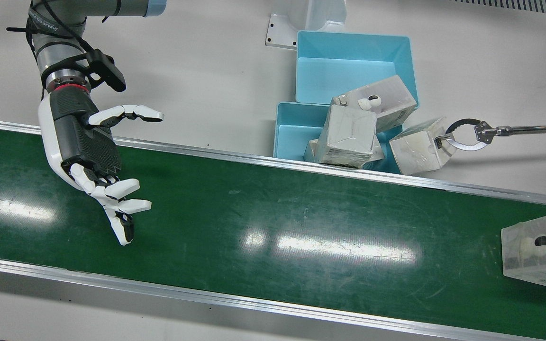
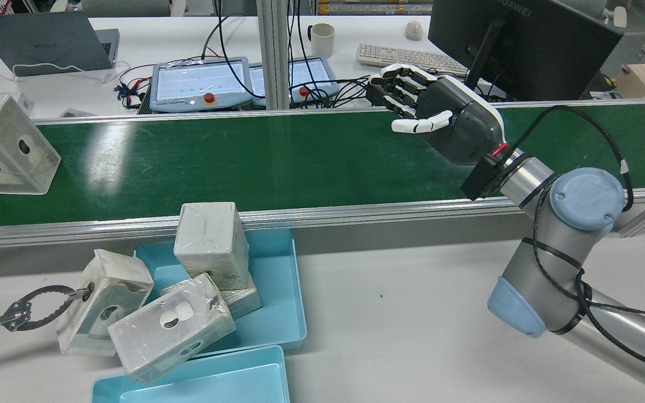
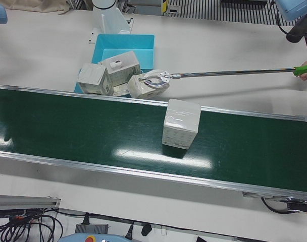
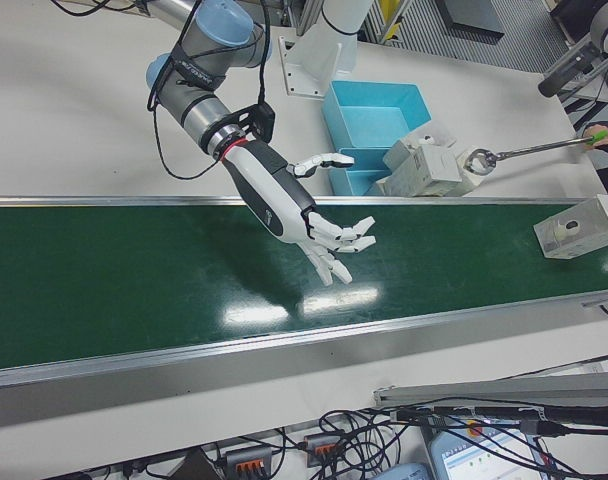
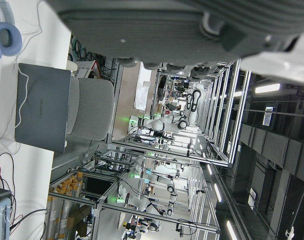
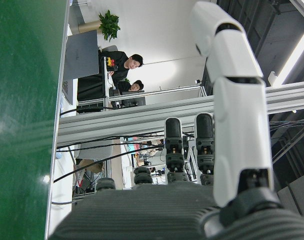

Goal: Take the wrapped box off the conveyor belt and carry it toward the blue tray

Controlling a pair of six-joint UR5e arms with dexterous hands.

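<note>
HUAWEI reads across the open laptop's [image 2: 42,42] grey lid at the far left corner of the surface behind the belt. HUAWEI again along the top edge of the black monitor [image 2: 524,39] at that surface's far right. The left hand view shows the laptop [image 5: 42,107] lettering too, turned sideways.
</note>
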